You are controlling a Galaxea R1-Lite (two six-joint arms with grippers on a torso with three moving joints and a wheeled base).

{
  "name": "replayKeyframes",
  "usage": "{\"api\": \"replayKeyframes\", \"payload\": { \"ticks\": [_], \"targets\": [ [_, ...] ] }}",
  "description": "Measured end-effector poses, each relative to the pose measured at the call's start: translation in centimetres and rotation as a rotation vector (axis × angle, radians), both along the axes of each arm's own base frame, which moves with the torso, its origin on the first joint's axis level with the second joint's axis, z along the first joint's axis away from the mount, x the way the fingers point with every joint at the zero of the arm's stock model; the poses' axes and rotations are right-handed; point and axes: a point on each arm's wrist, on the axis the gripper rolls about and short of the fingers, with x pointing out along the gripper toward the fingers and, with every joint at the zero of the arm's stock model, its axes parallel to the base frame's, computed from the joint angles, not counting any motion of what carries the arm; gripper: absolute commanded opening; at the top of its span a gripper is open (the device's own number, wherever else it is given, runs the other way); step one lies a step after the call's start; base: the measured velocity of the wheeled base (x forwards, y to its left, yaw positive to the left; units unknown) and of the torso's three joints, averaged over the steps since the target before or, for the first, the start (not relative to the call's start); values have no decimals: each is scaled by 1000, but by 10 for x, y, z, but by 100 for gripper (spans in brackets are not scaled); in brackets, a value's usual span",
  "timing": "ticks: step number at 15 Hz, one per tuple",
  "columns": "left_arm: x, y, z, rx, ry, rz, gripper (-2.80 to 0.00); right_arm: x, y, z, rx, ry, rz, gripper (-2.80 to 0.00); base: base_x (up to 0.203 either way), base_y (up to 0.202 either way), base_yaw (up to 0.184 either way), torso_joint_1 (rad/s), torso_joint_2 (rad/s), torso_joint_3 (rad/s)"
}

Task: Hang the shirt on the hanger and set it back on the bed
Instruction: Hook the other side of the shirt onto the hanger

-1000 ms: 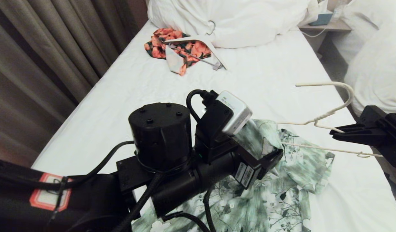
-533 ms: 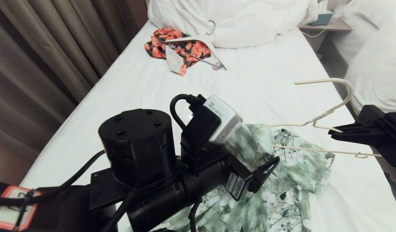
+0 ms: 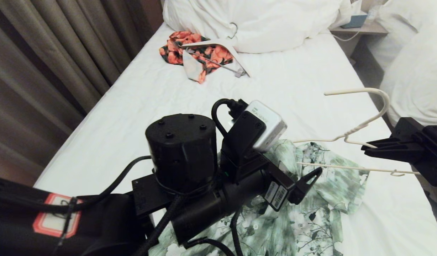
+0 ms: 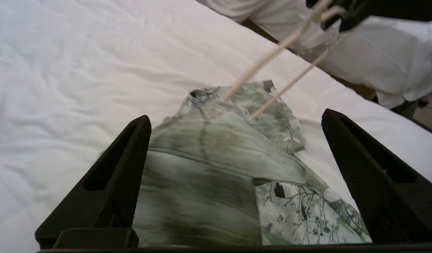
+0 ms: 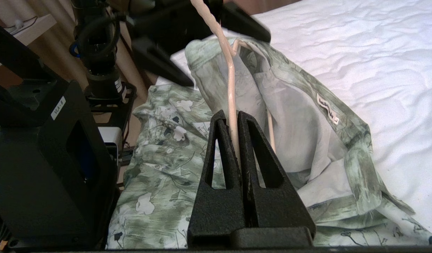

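Note:
The green-and-white floral shirt (image 3: 321, 199) lies on the white bed (image 3: 133, 117) near its right edge, with one shoulder (image 5: 300, 140) lifted. My right gripper (image 5: 230, 116) is shut on the thin cream hanger (image 3: 361, 125) just below its hook (image 3: 380, 97) and holds it above the sheet. The hanger's far arm (image 4: 268, 59) runs in under the raised shirt fabric (image 4: 216, 147). My left gripper (image 4: 235, 116) is open wide over that shoulder and holds nothing. One of its fingers (image 3: 307, 179) shows above the cloth in the head view.
An orange-and-black floral garment (image 3: 190, 49) with a wide white hanger (image 3: 218, 46) lies by the big duvet (image 3: 254, 21) at the bed's head. Curtains (image 3: 44, 53) hang along the left. A second white bed (image 3: 414, 71) and a nightstand (image 3: 357, 28) stand at the right.
My left arm pulled back toward me, then came forward again, ending slightly nearer the hanger with its jaws spread a little wider. The right gripper and hanger have barely moved.

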Motion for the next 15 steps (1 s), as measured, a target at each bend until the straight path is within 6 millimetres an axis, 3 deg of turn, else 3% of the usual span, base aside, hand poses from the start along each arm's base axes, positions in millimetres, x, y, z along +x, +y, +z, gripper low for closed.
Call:
{"api": "replayKeyframes", "payload": {
  "ticks": [7, 8, 15],
  "targets": [
    [13, -13, -9, 17, 9, -11, 0, 0, 0, -2, 1, 8, -2, -280, 0, 0, 0, 0, 0, 0],
    [15, -14, -11, 23, 10, -9, -280, 0, 0, -2, 1, 9, -2, -280, 0, 0, 0, 0, 0, 0],
    [19, -13, -14, 50, -10, -11, -280, 0, -1, -2, 0, 6, -2, -280, 0, 0, 0, 0, 0, 0]
  ]
}}
